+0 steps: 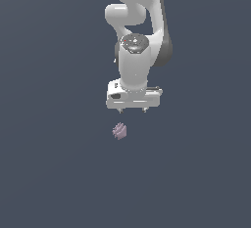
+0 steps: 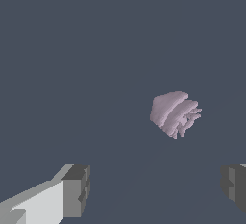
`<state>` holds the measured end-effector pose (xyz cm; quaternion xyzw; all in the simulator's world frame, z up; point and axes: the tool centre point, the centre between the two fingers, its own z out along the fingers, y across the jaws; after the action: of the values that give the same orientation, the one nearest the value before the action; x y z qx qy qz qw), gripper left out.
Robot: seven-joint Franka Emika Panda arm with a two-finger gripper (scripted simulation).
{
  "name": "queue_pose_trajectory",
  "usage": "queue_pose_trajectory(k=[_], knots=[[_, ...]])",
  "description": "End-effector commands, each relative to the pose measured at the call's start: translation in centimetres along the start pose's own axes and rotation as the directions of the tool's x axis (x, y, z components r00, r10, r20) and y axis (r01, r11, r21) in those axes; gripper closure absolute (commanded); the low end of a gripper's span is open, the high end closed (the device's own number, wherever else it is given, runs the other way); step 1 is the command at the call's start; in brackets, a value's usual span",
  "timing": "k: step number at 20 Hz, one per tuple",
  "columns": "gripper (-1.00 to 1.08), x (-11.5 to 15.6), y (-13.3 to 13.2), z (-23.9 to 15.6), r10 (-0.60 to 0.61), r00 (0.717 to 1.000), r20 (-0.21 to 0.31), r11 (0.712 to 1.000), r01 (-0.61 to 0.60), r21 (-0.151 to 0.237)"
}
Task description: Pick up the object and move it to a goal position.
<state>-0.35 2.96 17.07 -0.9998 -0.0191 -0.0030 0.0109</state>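
In the exterior view we see a flat, dark blue-grey floor (image 1: 54, 173) filling the whole picture, with no edge or corner in sight, so we place things against each other only.

Going from that view's left to its right, the first thing we meet is the lump (image 1: 119, 131): a tiny pale mauve-pink piece with facets and ridges, much smaller than the hand of the arm. It lies on the floor, near the middle of the picture. We cannot tell from this view whether anything touches it; it looks clear of the arm.

Just beyond it, slightly toward the exterior view's right and higher in the picture, is the white arm (image 1: 135, 56), which comes down from the top edge. Its gripper (image 1: 132, 110) points downward. Two short dark fingertips (image 1: 120, 110) poke out under the white block of the hand, set well apart, so we read the jaws as spread wide with nothing between them. The lump sits below the fingertip nearer the exterior view's left, apart from it.

In the wrist view we see the lump (image 2: 175, 114) again, ridged on one side and rounded on the other, lying on the bare floor (image 2: 72, 50). One grey finger pad on its white mount (image 2: 77, 191) and a second grey pad (image 2: 235, 186) stand far apart, and neither touches the lump.
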Motion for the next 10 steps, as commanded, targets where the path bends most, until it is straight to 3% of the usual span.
queue_pose_trajectory(k=[1,10], knots=[[-0.92,0.0,0.0,0.0,0.0,1.0,0.0,1.0,0.0,0.0],[-0.92,0.6,-1.5,-1.1,-0.078,0.997,-0.021,0.997,0.077,-0.011]])
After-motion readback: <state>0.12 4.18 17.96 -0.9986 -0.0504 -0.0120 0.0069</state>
